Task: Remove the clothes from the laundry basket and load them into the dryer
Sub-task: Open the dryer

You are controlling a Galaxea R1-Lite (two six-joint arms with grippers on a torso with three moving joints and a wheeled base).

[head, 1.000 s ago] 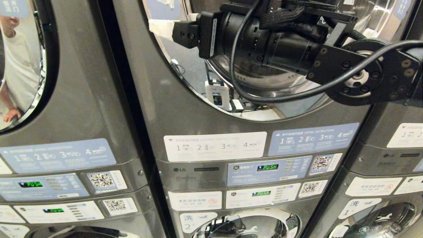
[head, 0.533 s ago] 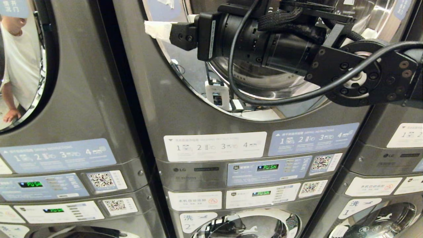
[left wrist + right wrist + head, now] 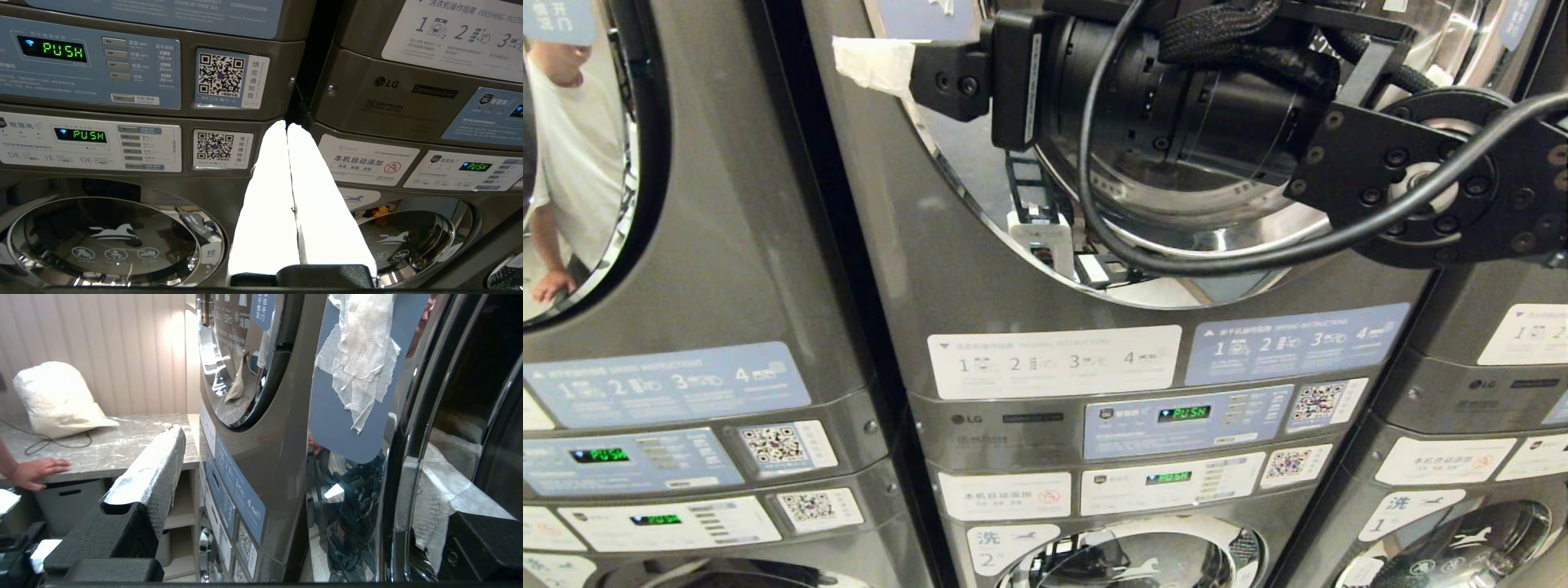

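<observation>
The dryer (image 3: 947, 269) is the upper unit of the middle grey stack. Its round chrome door (image 3: 1217, 237) fills the top of the head view. My right arm reaches across that door from the right, and one white-taped finger (image 3: 874, 65) sticks out past the door's left edge. In the right wrist view my right gripper (image 3: 302, 449) is open wide. One finger (image 3: 151, 469) hangs in free air beside the machine and the other (image 3: 445, 494) lies by the door's dark rim (image 3: 412, 428). My left gripper (image 3: 287, 126) is shut and empty, parked low before the control panels. The clothes and laundry basket are out of view.
Grey stacked machines stand close on both sides (image 3: 727, 245). A person in a white shirt (image 3: 564, 163) is reflected in the left door. A hand (image 3: 36, 471) rests on a grey counter (image 3: 122, 445) beside the machines, where a white bag (image 3: 57, 400) lies.
My right arm has swung left, its taped finger now past the door's left edge. The door's lower rim sits lower and its reflections have shifted left. The panels have not moved.
</observation>
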